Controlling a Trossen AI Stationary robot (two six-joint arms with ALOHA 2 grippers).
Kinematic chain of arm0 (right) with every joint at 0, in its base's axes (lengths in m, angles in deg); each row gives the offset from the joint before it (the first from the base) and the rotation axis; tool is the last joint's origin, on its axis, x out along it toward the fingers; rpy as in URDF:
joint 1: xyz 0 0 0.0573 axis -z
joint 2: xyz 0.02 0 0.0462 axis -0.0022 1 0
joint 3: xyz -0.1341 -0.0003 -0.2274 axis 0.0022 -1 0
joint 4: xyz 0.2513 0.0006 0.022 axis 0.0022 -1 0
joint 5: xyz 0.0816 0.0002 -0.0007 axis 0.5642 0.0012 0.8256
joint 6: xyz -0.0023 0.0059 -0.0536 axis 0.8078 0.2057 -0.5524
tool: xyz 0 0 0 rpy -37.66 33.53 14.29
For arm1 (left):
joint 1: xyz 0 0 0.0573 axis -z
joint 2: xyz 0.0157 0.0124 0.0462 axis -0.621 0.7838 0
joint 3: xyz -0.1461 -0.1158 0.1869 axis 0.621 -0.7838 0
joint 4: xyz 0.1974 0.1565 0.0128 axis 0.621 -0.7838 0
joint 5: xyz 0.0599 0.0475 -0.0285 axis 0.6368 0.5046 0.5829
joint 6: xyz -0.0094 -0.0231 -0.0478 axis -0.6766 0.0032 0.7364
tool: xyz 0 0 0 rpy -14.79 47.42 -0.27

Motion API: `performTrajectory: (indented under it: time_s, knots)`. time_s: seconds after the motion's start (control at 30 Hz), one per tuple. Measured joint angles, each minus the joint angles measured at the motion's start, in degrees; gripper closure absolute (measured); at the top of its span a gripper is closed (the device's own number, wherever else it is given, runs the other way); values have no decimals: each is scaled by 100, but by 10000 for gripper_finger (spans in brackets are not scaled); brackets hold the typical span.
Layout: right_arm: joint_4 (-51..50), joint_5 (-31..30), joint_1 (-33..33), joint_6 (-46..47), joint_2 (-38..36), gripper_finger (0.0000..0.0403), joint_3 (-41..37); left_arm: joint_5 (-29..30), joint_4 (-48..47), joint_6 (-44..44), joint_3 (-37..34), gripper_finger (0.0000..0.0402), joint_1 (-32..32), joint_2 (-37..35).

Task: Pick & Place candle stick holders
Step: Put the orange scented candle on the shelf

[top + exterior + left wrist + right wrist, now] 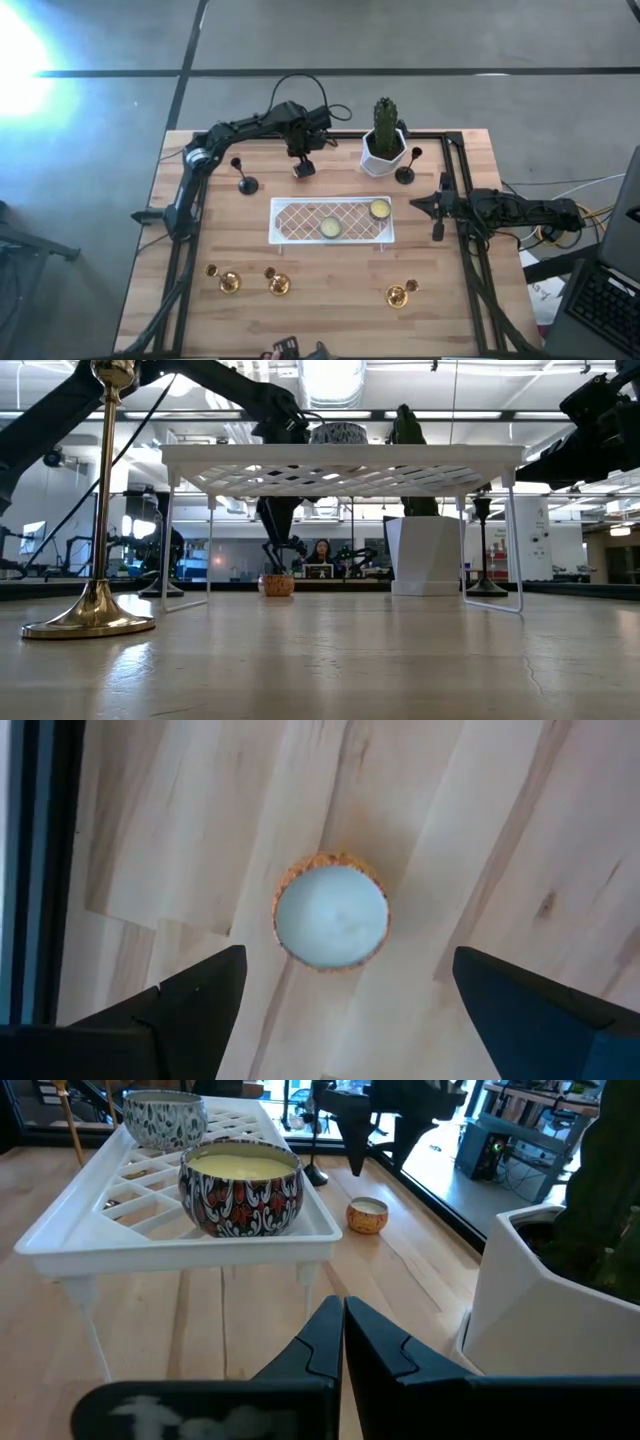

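Three gold candle stick holders [225, 282] [277, 283] [398, 293] stand on their round bases near the table's near edge; one shows upright in the low view [98, 510]. Two black holders [245, 183] [405, 172] stand at the far side. My left gripper [303, 165] is open and points down over a small pale tealight [332, 917], its fingers apart on either side of it, above it [285, 555]. My right gripper [416, 205] is shut and empty [343, 1308] at the right, beside the white rack [300, 235].
The white lattice rack stands on thin legs mid-table and carries two patterned candle tins [330, 228] [380, 209]. A white geometric pot with a cactus [384, 142] stands at the far right, close to one black holder. Bare wood lies between the rack and the gold holders.
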Motion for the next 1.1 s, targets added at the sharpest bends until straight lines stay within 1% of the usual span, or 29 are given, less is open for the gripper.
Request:
performTrajectory:
  time_s: [0.2, 0.33, 0.53, 0.77, 0.93, 1.1]
  knots:
    - [-1, 3, -2, 2, 0, 394, 0, -2, 171, 289, -64, 42, 13, -5]
    - [1, 4, 0, 0, 0, 394, 0, -7, 219, 326, -135, 42, 13, -5]
    - [-1, 4, -2, 2, 0, 394, 0, -9, 419, 332, -700, 42, 22, -7]
    - [-1, 7, -2, 2, 0, 394, 0, -20, 1073, 290, -1387, 42, 38, -7]
    - [-1, 8, -1, 1, 0, 394, 0, -15, 1650, 286, -1626, 42, 40, -7]
    - [-1, 9, -1, 1, 0, 394, 0, -13, 1752, 264, -1662, 42, 40, -7]
